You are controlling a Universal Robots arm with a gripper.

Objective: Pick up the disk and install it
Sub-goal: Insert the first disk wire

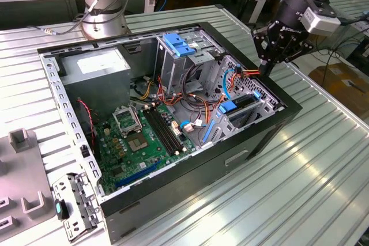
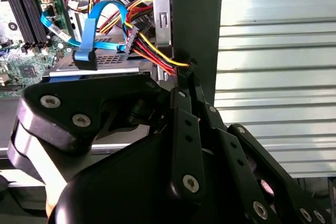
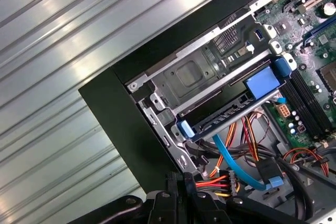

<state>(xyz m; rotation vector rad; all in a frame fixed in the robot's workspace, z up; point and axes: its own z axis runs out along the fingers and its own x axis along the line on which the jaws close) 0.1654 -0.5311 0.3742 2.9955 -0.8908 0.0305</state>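
The pick-up stage looks complete and the installation stage is in hand. The disk [image 3: 226, 114] sits edge-on in the lower drive bay at the corner of the computer case [image 1: 173, 185], between its blue side rails, and is not in the grasp of the arm. The gripper [image 1: 264, 68] hangs over that same corner, just beside the case wall. In both wrist views its fingers [image 2: 181, 108] are drawn close together with no open gap between the tips. The tips meet the wire bundle [image 2: 152, 51] where it crosses the bay frame, though whether they pinch a wire or merely press against it cannot be told from these angles. A blue data cable [image 2: 102, 11] loops down to the rear of the disk, and the bundle's connector lies just beside it. In my judgement the work stands at the cabling or seating check. Any further move here calls for fine, slow motion, since wires, bay frame and case wall crowd the fingertips. Count:
- one disk
- one gripper
- one case
- one motherboard [image 1: 138, 148]
- one grey power supply box [image 1: 95, 64]
- one blue data cable
- one wire bundle
- one blue handle [image 1: 176, 44] on the upright cage

All of it rests on one ribbed metal worktop [image 1: 323, 159].
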